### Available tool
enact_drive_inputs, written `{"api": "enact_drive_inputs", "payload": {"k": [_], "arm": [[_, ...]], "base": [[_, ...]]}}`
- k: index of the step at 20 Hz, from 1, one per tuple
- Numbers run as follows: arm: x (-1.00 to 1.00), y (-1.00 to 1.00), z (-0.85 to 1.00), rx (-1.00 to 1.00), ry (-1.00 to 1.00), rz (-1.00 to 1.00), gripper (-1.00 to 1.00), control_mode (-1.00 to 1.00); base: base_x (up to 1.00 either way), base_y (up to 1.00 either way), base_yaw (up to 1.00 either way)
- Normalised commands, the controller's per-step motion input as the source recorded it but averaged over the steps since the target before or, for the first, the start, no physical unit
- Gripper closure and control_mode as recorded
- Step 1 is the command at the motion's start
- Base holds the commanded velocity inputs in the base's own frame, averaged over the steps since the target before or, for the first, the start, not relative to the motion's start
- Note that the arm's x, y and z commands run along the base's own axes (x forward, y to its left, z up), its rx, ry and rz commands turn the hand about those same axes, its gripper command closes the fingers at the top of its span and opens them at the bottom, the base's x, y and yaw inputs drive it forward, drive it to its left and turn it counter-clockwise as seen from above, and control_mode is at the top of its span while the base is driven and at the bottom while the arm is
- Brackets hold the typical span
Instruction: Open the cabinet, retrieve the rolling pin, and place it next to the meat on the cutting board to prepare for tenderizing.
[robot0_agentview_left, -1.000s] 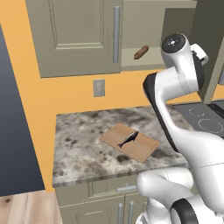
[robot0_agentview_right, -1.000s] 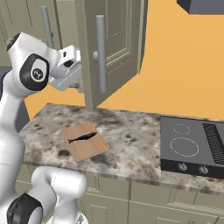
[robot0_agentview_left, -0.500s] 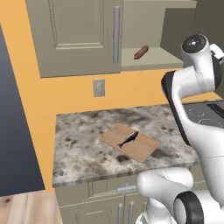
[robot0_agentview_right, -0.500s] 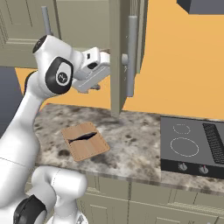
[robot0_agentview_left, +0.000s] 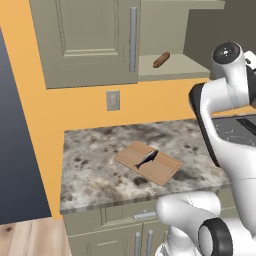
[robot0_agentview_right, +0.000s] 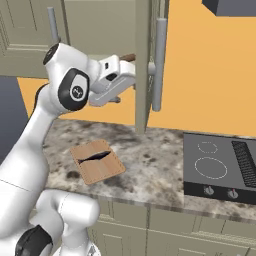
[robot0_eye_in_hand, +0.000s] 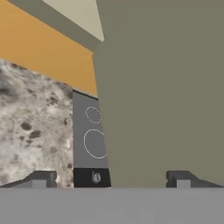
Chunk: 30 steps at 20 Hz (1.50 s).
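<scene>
Hand view, gripper: fingers spread wide, nothing between them; flat grey-green door panel filled the right of frame just beyond the tips.
Right base view, gripper: raised at upper centre, beside the inner face of the swung-out door; contact could not be told.
Cabinet: paneled, matte grey-green, long silver bar handles; right door open, left shut.
Rolling pin: small reddish-brown wooden cylinder, lying on the cabinet floor, upper centre of left base view.
Cutting board: flat tan wooden rectangle on speckled stone counter.
Meat: thin dark strip on the board.
</scene>
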Motion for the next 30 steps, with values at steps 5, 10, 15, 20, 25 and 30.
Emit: {"api": "enact_drive_inputs", "payload": {"k": [5,10,15,20,25,30], "arm": [[-0.57,0.37,0.0,0.04,-0.21,0.04,-1.0,-1.0],[-0.45,0.7,0.04,0.13,-0.24,0.09,-1.0,-1.0],[-0.22,0.8,0.03,0.11,-0.24,0.16,-1.0,-1.0],[0.0,0.71,0.26,0.04,-0.2,0.14,-1.0,-1.0],[0.0,0.76,0.36,0.02,-0.16,0.1,-1.0,-1.0],[0.0,0.76,0.35,0.05,-0.11,0.1,-1.0,-1.0]], "base": [[0.0,0.0,0.0],[0.0,0.0,0.0],[0.0,0.0,0.0],[0.0,0.0,0.0],[0.0,0.0,0.0],[0.0,0.0,0.0]]}}
